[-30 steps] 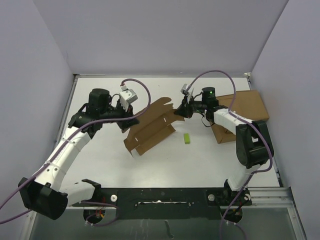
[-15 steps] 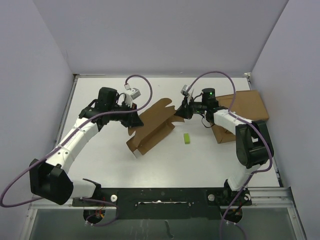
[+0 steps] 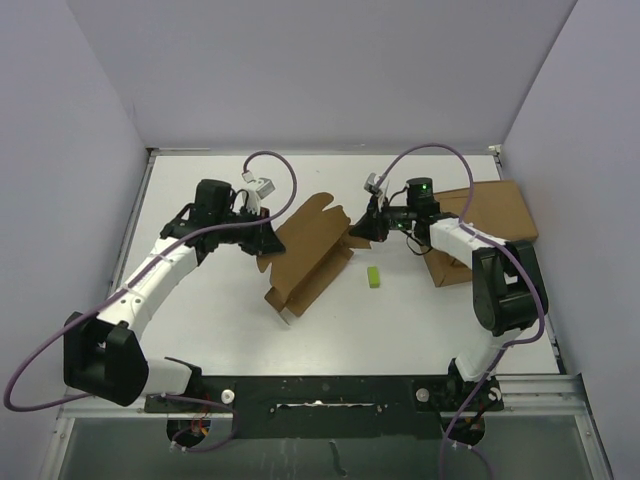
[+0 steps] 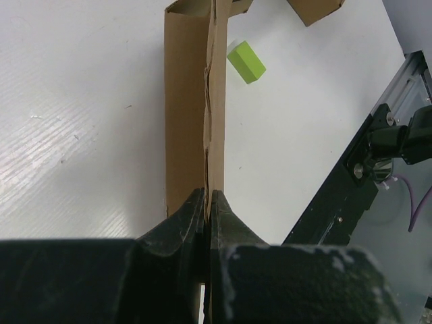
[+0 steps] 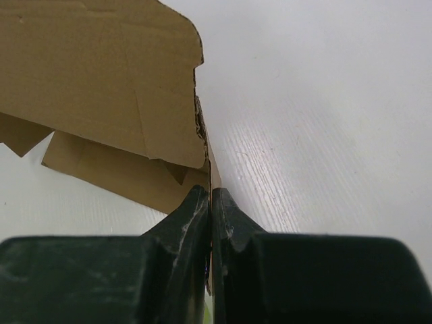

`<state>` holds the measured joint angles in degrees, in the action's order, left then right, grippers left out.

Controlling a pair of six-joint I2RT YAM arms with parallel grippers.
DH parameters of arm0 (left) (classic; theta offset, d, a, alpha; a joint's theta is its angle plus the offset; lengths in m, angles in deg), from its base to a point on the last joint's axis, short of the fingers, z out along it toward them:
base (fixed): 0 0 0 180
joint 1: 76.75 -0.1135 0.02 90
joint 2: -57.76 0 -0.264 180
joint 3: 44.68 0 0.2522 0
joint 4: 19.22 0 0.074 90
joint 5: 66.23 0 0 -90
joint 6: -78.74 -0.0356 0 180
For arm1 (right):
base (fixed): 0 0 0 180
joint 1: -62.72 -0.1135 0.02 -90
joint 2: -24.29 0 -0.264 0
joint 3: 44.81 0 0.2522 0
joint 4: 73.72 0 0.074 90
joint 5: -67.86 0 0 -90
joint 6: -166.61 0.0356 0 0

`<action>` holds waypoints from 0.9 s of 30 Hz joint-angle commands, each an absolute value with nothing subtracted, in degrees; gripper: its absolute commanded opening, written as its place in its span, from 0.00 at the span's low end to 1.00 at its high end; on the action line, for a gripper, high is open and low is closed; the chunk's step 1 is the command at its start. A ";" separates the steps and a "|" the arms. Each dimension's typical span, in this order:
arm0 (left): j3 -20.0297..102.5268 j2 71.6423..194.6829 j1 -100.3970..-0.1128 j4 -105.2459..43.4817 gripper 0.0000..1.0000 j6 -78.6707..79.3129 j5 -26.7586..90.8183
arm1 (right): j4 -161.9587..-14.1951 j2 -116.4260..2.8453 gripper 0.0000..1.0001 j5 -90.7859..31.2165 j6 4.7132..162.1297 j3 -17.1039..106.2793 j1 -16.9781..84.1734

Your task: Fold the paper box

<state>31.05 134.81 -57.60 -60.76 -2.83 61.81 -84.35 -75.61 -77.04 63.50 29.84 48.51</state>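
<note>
The paper box [image 3: 308, 252] is a brown die-cut cardboard sheet, partly folded, held up off the white table in the middle of the top view. My left gripper [image 3: 268, 243] is shut on its left edge; the left wrist view shows the thin cardboard wall [image 4: 214, 121] pinched edge-on between the black fingers [image 4: 185, 219]. My right gripper [image 3: 358, 228] is shut on the sheet's right end; the right wrist view shows a flap [image 5: 101, 81] rising from between the fingers [image 5: 233, 216].
A small lime-green block [image 3: 373, 276] lies on the table just right of the sheet, also in the left wrist view [image 4: 246, 62]. A large flat brown cardboard slab [image 3: 495, 210] with a squat brown box [image 3: 445, 268] sits at the right. Grey walls enclose the table.
My left gripper has moved right and toward the sheet's upper left edge, and the sheet has swung, its lower end shifting right and down. My right gripper has hardly moved.
</note>
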 commanded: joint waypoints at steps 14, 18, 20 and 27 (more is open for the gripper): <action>28.28 131.13 -56.92 -54.96 0.00 -1.79 62.73 | -89.28 -74.12 0.13 -82.14 56.88 29.01 48.84; 28.45 130.67 -56.40 -55.40 0.00 -2.34 62.41 | -91.16 -73.48 0.14 -81.84 54.28 28.90 48.75; 28.73 130.43 -56.05 -56.01 0.00 -2.95 62.14 | -91.77 -73.27 0.15 -81.74 53.43 28.94 48.75; 29.03 129.54 -55.48 -56.92 0.00 -4.09 61.02 | -94.07 -73.18 0.19 -81.38 50.86 29.48 48.74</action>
